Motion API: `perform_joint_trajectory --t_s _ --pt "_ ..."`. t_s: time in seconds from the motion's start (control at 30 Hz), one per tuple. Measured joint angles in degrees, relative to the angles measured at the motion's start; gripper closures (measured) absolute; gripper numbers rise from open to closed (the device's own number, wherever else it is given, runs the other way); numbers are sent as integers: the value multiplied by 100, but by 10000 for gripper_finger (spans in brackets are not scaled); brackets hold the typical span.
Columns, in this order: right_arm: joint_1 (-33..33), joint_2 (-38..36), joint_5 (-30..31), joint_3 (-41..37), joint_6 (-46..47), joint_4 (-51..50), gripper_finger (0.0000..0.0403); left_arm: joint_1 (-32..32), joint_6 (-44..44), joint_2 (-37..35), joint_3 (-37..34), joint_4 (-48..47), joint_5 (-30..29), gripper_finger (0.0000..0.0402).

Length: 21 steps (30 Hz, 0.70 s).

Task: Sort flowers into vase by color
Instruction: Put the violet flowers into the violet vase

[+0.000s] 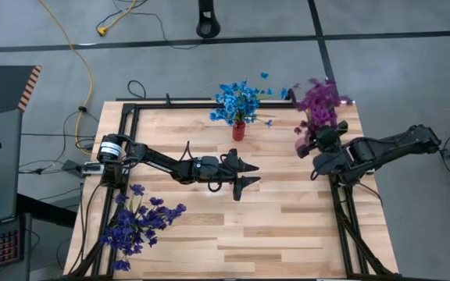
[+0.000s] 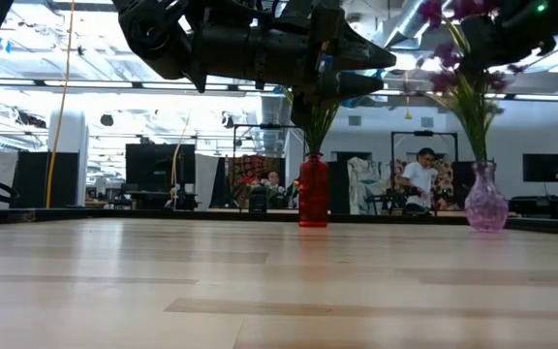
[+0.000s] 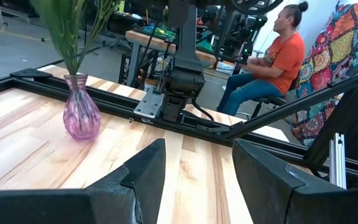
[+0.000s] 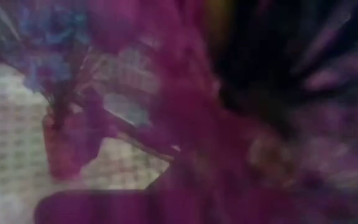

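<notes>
Desk [image 1: 287,226] is a butcher-block top in a black frame. Far edge carries two vases, sorted by colour so far: red vase [image 1: 239,130] near the middle of the far edge with the blue flowers [image 1: 237,100], pink glass vase [image 2: 485,202] toward the far right corner with the magenta flowers [image 1: 319,97]. Dark violet flowers [image 1: 139,222] lie loose in a heap at the near left corner, not in any vase; no third vase visible for them.

Left gripper [image 1: 244,173] hangs above mid-desk, well clear of the surface, jaws part open, nothing between them. Points toward the right side, probably parked out of the way while the other arm works.

Right gripper [image 1: 317,140] sits right at the magenta bunch over the pink glass vase, fingers closed down tight. Its wrist camera is smothered in magenta blossom, so it's buried in the bouquet. Can't tell from any view whether a stem is pinched in it or it's closed on nothing. Likely seating a magenta stem.

Person in an orange shirt [image 3: 272,59] seated beyond the desk, not involved.
</notes>
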Motion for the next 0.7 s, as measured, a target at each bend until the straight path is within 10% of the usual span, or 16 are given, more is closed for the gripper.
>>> perform_joint_trajectory --t_s 0.7 --pt "12 2 -146 -11 -630 917 364 0 -13 0 0 0 0 228"
